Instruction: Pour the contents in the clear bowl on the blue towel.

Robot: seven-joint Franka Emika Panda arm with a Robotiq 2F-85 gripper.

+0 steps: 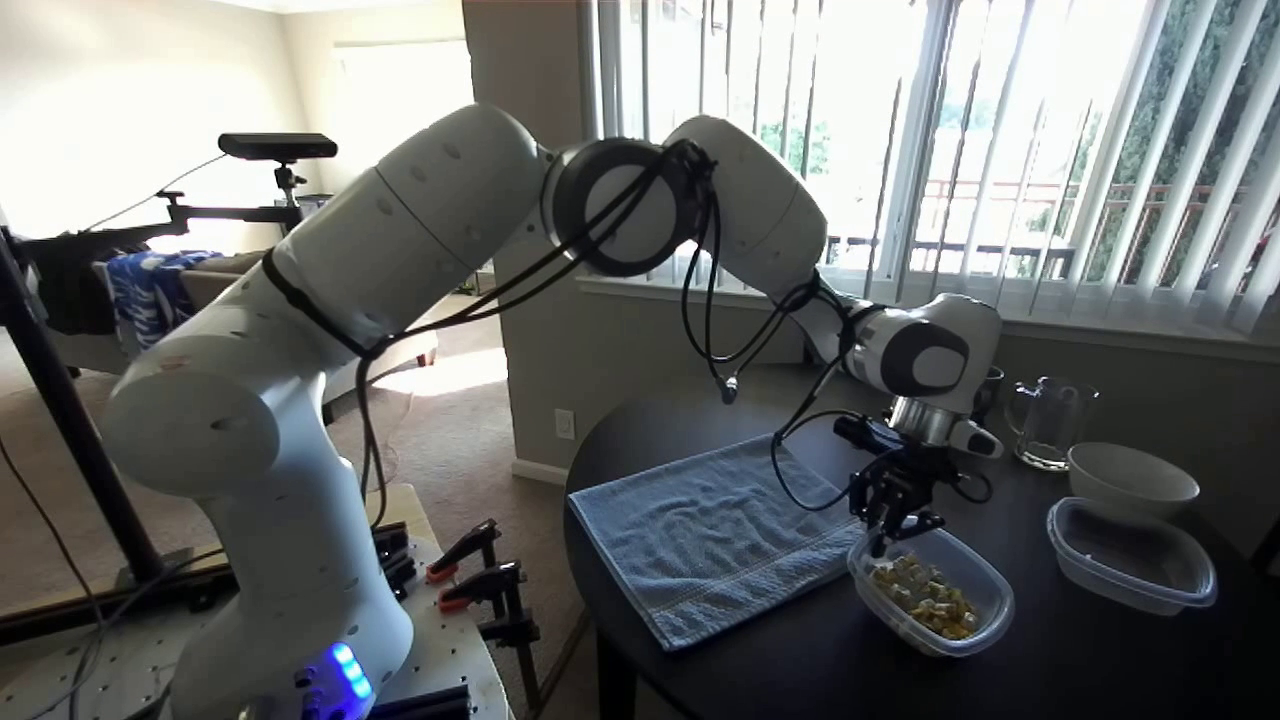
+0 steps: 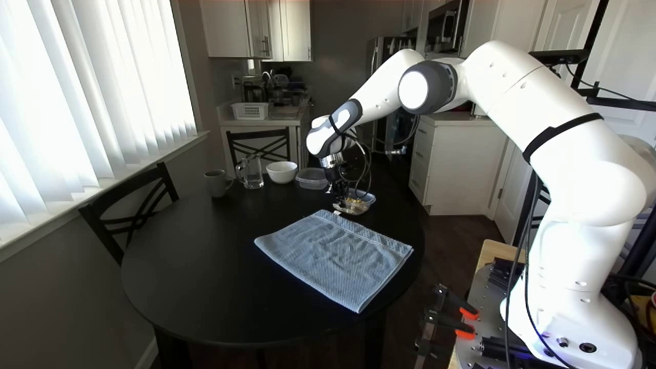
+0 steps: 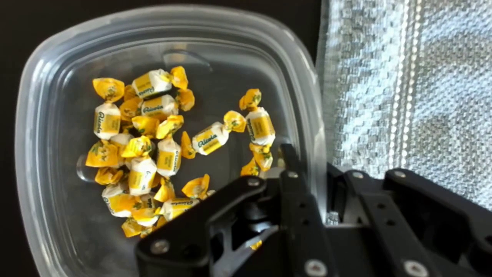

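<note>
The clear bowl point(image 1: 990, 590) is at the edge of the blue towel point(image 1: 715, 540); I cannot tell whether it is lifted. It also shows in an exterior view point(image 2: 370, 198) and the wrist view point(image 3: 173, 23). The contents point(image 3: 209, 138), yellow and white wrapped candies, lie inside it, mostly away from the gripper. The towel point(image 2: 338, 251) lies flat with nothing on it. My gripper point(image 3: 312, 161) has one finger inside the bowl and one outside, closed on its towel-side wall. The gripper point(image 1: 895, 532) points down; the fingertips are partly hidden by the rim.
On the dark round table point(image 2: 215, 287) stand another clear container point(image 1: 1130, 560), a white bowl point(image 1: 1130, 478), a glass mug point(image 1: 1052, 420) and a grey mug point(image 2: 218, 183). A dark chair point(image 2: 133, 205) stands by the window. Loose cables hang from the arm.
</note>
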